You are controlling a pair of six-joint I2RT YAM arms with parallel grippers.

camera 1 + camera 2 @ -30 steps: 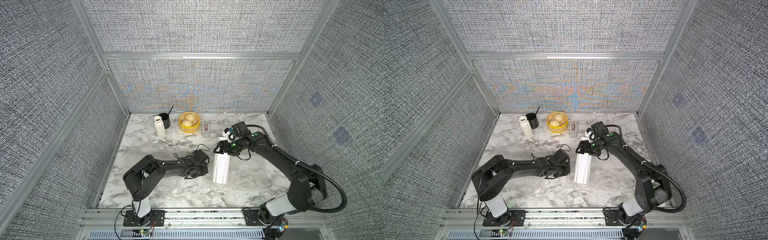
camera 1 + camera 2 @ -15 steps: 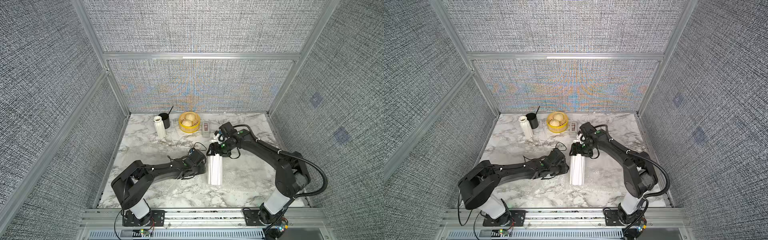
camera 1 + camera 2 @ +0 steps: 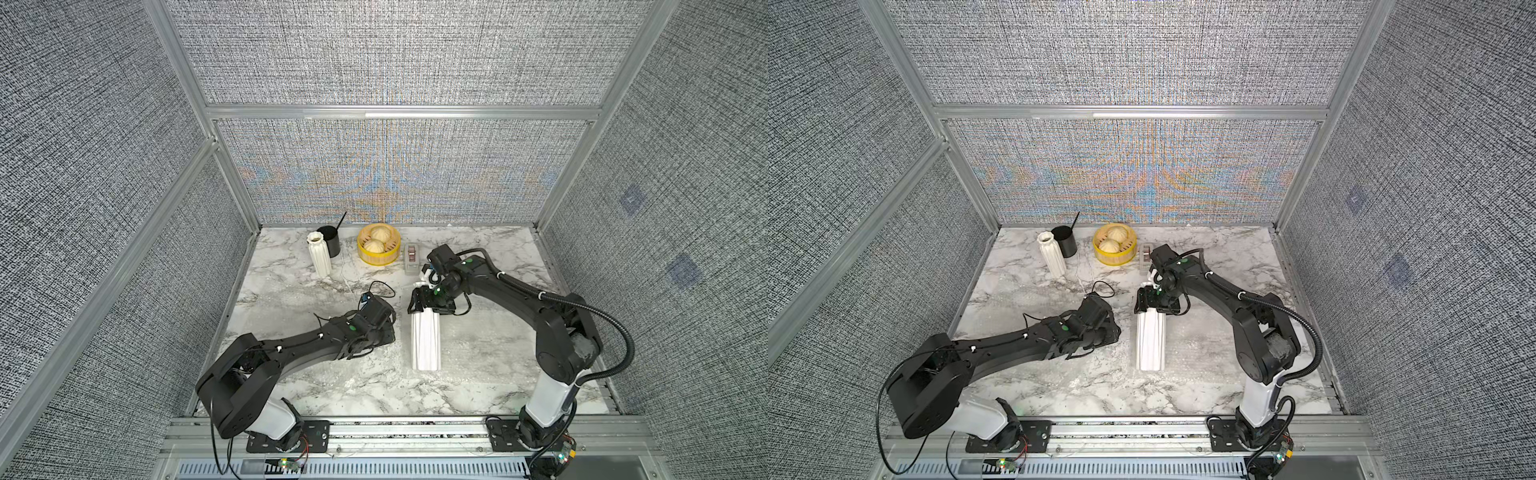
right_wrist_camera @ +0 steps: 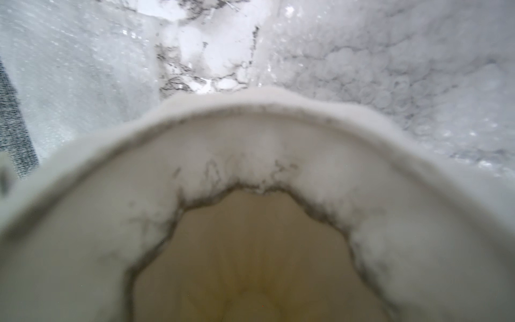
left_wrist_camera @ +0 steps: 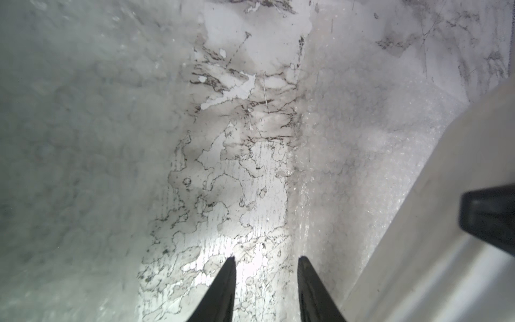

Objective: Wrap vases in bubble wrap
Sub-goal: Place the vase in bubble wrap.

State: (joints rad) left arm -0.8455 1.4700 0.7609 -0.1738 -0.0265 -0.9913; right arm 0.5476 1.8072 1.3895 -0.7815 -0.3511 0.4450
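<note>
Left wrist view — left gripper [image 5: 267, 259] half-open, empty, over bare table [image 5: 245, 181] between wrap [image 5: 348, 145] edges. Right gripper [image 3: 430, 306] clamps wide vase [image 3: 424, 345] rim — tilted well over on wrap; slim vase [image 3: 320, 257] back-left.

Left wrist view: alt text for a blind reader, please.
The left gripper, jaws open and empty, hangs over a bare strip of marble table between two bubble wrap sheets. At the frame's edge, the wide vase with a finger of the right gripper against it.
</note>
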